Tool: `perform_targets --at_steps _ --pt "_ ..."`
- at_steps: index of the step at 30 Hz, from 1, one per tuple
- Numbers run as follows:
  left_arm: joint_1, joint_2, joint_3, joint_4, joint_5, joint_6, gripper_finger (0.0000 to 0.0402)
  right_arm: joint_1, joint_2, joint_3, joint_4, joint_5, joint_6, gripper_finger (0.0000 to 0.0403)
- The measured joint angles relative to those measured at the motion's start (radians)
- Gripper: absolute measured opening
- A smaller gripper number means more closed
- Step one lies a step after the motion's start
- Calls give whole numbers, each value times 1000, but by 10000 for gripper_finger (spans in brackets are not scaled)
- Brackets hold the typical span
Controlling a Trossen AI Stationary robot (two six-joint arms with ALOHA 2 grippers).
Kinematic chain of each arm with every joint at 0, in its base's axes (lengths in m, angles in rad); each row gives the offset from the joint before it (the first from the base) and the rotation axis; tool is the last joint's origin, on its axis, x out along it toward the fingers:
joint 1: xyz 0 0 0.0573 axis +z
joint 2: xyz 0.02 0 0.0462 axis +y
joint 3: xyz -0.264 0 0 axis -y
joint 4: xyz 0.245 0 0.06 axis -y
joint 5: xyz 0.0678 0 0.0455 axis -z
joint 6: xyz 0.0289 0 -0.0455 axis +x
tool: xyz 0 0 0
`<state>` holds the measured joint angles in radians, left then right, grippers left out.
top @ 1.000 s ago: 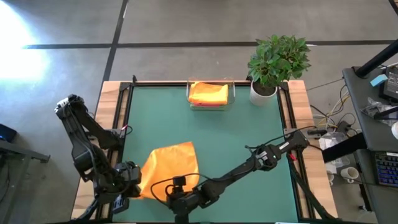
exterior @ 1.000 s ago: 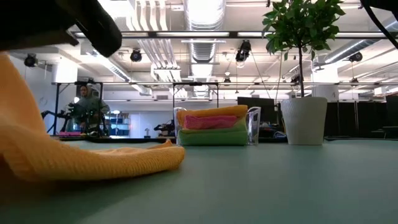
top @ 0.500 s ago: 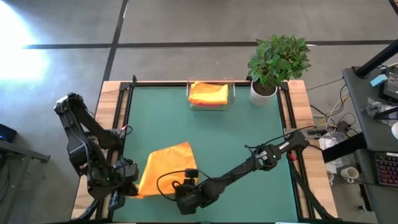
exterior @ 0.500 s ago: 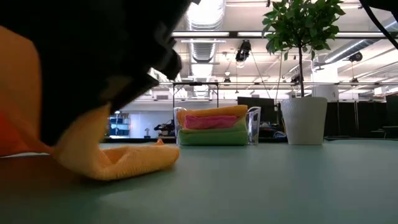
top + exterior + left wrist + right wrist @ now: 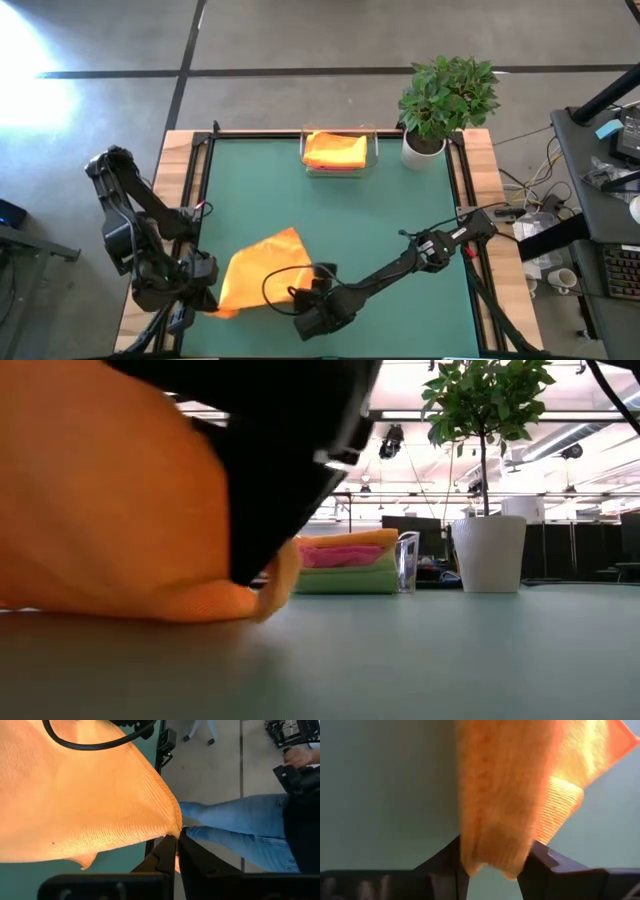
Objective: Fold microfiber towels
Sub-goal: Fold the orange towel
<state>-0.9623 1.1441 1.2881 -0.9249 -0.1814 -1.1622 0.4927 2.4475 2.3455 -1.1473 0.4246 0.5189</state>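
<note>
Well short of the clear tray (image 5: 339,165), an orange towel (image 5: 258,283) is held partly off the table (image 5: 400,220). Left gripper (image 5: 176,851) pinches one corner; right gripper (image 5: 492,862) is part open around another fold.

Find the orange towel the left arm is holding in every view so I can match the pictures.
High view: orange towel, near table edge, left of centre.
Low view, fills the left.
Left wrist view, corner pinched.
Right wrist view, hanging between the fingers.
Shared landmark: green table.

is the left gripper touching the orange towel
Touching. The left wrist view shows the left gripper shut, jaws pinching a corner of the orange towel.
</note>
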Motion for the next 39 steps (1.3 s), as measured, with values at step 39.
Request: perform_targets --at_steps 39 --pt "0 -27 -3 -8 19 53 1 43 -157 0 -258 63 5 9"
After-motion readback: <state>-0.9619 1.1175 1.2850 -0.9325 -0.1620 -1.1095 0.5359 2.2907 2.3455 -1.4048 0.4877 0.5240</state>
